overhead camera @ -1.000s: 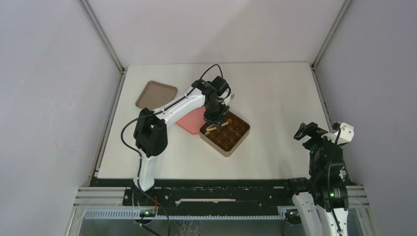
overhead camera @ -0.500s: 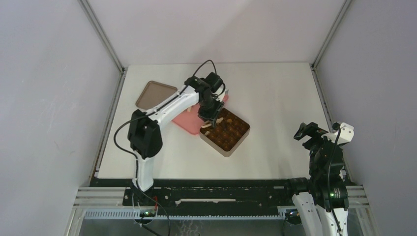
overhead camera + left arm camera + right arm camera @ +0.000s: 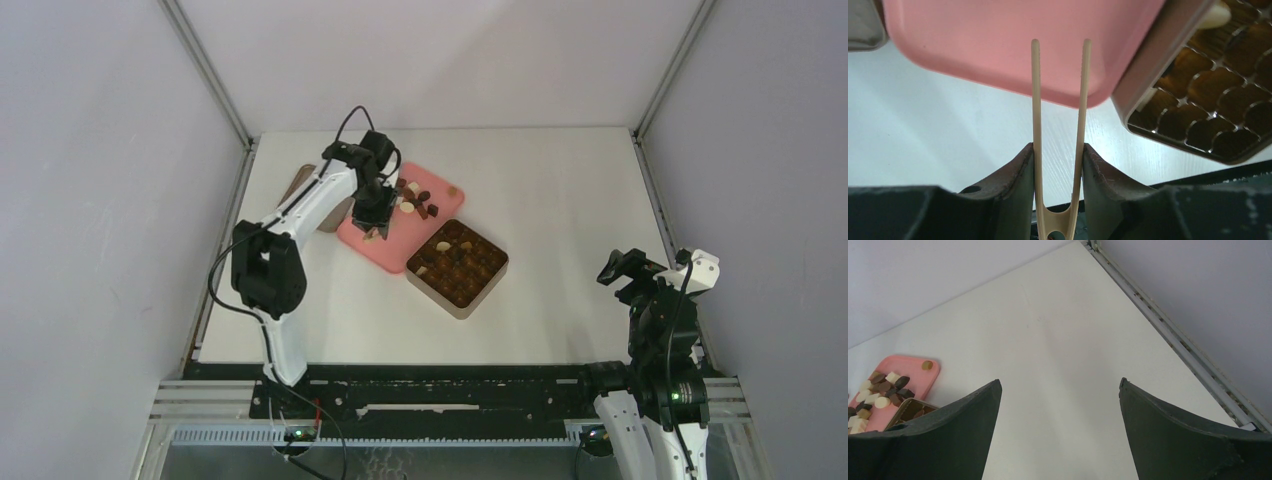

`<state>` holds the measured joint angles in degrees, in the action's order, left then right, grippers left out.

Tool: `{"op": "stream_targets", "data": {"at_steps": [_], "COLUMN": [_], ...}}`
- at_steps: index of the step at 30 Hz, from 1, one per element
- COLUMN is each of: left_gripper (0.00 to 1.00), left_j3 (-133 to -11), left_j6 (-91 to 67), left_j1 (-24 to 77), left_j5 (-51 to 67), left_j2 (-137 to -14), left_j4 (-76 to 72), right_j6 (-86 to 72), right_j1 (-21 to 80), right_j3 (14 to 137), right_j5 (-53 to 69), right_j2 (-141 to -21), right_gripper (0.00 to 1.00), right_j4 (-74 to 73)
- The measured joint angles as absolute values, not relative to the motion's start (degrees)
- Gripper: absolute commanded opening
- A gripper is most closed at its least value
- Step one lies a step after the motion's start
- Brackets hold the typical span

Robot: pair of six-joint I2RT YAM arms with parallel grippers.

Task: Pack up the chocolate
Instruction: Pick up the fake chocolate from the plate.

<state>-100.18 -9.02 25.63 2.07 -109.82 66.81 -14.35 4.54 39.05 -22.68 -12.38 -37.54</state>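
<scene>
My left claw pinches the tongs, tips empty over the pink tray. Most chocolates lie there; few fill the tin. My right claw hangs spread.

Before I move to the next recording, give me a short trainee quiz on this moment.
1. What is the left gripper shut on?
2. True or false: the right gripper is shut on a chocolate.
3. The tips of the held tool hang over: A the pink tray; B the tin; C the table.

Key: 1 the wooden tongs, tips empty; 2 false, it stands open and empty; 3 A.
</scene>
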Motion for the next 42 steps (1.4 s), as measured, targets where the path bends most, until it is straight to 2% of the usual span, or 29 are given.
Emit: {"op": "stream_targets", "data": {"at_steps": [19,39,42], "left_gripper": [0.39,0.37,0.34], "left_j3": [-114.67,-111.42,-110.41], "left_j6": [-9.1,-9.56,-9.63], "left_j1": [21.12,22.15,22.61], "left_j5": [-3.9,-1.48,-1.32], "left_j2": [-126.69,-128.92,-128.92], "left_j4": [67.85,66.39,66.48], "right_j6": [-14.37,-14.35,-14.35], "right_j1": [4.54,4.54,4.54], "right_j3": [39.05,39.05,39.05], "right_j5": [-22.68,-22.68,-22.68], "right_j2": [-12.38,-12.38,-12.38], "right_gripper": [0.96,0.96,0.96], "right_j4": [-37.52,-37.54,-37.54]}}
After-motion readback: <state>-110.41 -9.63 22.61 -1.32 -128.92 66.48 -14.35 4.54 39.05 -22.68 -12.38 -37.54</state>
